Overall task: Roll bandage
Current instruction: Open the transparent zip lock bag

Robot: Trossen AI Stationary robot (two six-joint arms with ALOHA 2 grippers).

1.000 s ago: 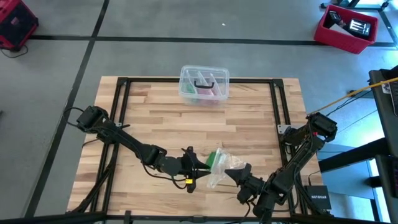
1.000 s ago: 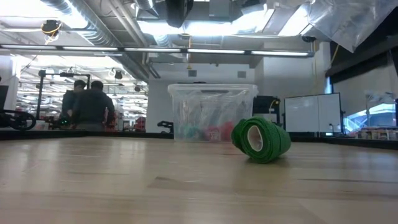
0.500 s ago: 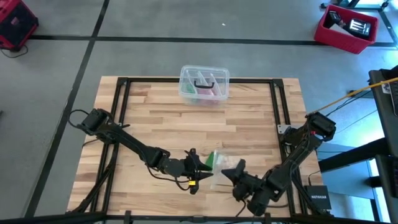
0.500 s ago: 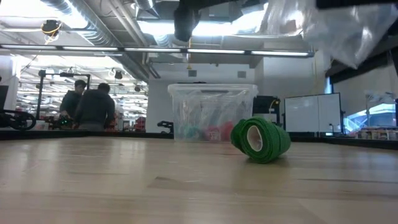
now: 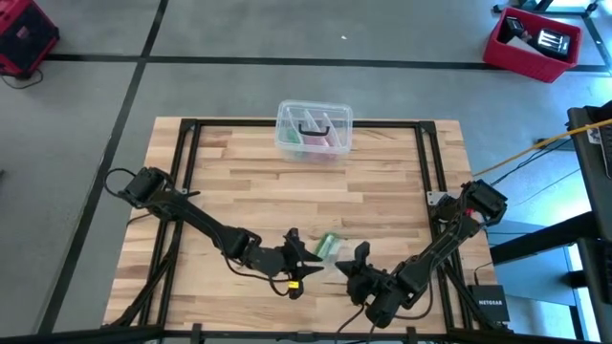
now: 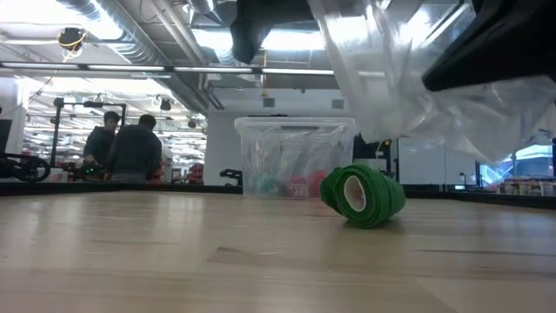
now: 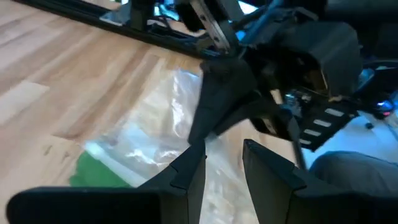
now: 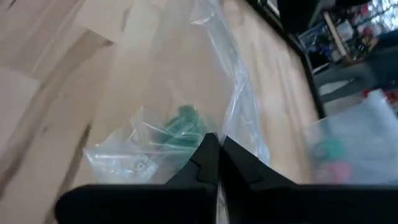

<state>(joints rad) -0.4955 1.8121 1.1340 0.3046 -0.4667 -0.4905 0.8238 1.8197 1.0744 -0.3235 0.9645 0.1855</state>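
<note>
The green bandage [image 5: 327, 246] is a small roll lying on its curved side on the wooden table [image 5: 382, 182], near the front middle; in the low view [image 6: 363, 196] its hollow end faces the camera. A clear plastic bag [image 6: 408, 87] hangs above it. My right gripper [image 5: 359, 256] is shut on this bag. My left gripper [image 5: 298, 253] is open just left of the roll, its fingers [image 7: 186, 171] pointing at the bag [image 7: 161, 130] and at my right gripper [image 7: 217, 106]. Green shows through the bag in the right wrist view [image 8: 186, 121]. My right gripper pinches the clear bag's thin film [image 8: 211, 127] between its two shut fingers. The bag is lifted clear of the table and hangs slack and crumpled over the roll. Which edge or how many layers it holds, I cannot tell.
A clear plastic box [image 5: 314, 129] with pink and green items stands at the far middle of the table, also in the low view [image 6: 291, 156]. A black frame [image 5: 182, 172] runs along the table's sides. People [image 6: 122, 148] stand in the room beyond.
My right gripper has come down with the clear bag, still shut on it. In the low view the bag has come lower and farther left, now hanging over the roll. The roll has stayed in place.
</note>
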